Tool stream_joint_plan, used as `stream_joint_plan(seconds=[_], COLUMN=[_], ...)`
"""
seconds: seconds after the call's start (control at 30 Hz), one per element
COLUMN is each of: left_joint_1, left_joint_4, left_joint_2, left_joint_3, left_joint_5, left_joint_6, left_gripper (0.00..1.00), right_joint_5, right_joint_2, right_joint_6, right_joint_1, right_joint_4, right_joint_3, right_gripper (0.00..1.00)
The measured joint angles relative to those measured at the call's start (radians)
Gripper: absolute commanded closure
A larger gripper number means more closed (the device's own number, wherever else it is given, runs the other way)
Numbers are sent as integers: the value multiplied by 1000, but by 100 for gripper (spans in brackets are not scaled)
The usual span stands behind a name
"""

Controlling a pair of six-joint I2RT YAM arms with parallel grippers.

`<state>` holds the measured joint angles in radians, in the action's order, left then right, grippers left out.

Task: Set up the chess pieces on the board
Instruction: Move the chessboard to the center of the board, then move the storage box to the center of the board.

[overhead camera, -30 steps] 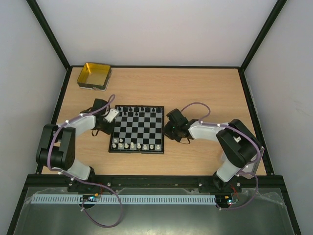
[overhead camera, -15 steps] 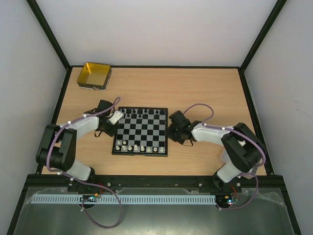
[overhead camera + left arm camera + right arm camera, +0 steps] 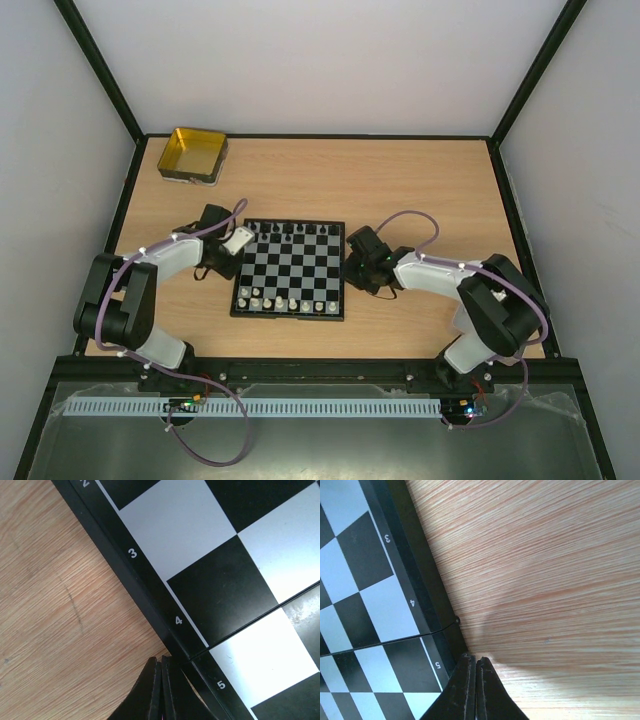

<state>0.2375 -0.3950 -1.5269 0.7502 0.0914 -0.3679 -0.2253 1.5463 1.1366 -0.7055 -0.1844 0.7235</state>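
Observation:
The board (image 3: pixel 290 268) lies mid-table, chequered with a dark border. Black chess pieces (image 3: pixel 290 229) stand along its far row and white chess pieces (image 3: pixel 283 302) along its near row. My left gripper (image 3: pixel 232 252) is shut and empty, its tips against the board's left border (image 3: pixel 150 605) near the numbers 4 and 5. My right gripper (image 3: pixel 350 266) is shut and empty, its tips against the board's right border (image 3: pixel 427 590) near the number 5. No pieces show in either wrist view.
A yellow square tin (image 3: pixel 193 154) stands at the far left corner of the wooden table (image 3: pixel 420 180). Black frame posts and grey walls close in the table on both sides.
The board has slid to the right and a little toward me, with my left gripper following its left edge and my right gripper backing off rightward along its right edge.

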Motion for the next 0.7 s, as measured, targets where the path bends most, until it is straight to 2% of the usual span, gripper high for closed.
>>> stream_joint_plan(seconds=[0.13, 0.17, 0.2, 0.27, 0.3, 0.33, 0.43, 0.53, 0.7], left_joint_1=[-1, -3, -13, -35, -49, -69, -124, -162, -171], left_joint_4=[10, 11, 12, 12, 12, 12, 13, 12, 19], left_joint_2=[0, 2, 4, 9, 10, 11, 15, 37, 66], left_joint_3=[-11, -13, -14, -16, -16, -16, -16, -16, -16], left_joint_5=[4, 5, 6, 10, 13, 15, 23, 30, 48], left_joint_6=[-9, -14, -15, -24, -35, -37, -53, -59, -59], left_gripper=[76, 70, 61, 47, 44, 41, 35, 34, 34], right_joint_5=[6, 11, 21, 60, 79, 97, 164, 246, 349], right_joint_2=[-44, -72, -94, -173, -212, -247, -326, -390, -480], right_joint_6=[-11, -19, -27, -54, -63, -74, -102, -113, -116], right_joint_1=[16, 21, 36, 69, 85, 98, 133, 162, 257], right_joint_4=[-22, -40, -55, -108, -135, -164, -254, -345, -497], right_joint_3=[-10, -13, -13, -12, -10, -4, 27, 55, 61], right_gripper=[98, 96, 90, 54, 30, 25, 23, 22, 12])
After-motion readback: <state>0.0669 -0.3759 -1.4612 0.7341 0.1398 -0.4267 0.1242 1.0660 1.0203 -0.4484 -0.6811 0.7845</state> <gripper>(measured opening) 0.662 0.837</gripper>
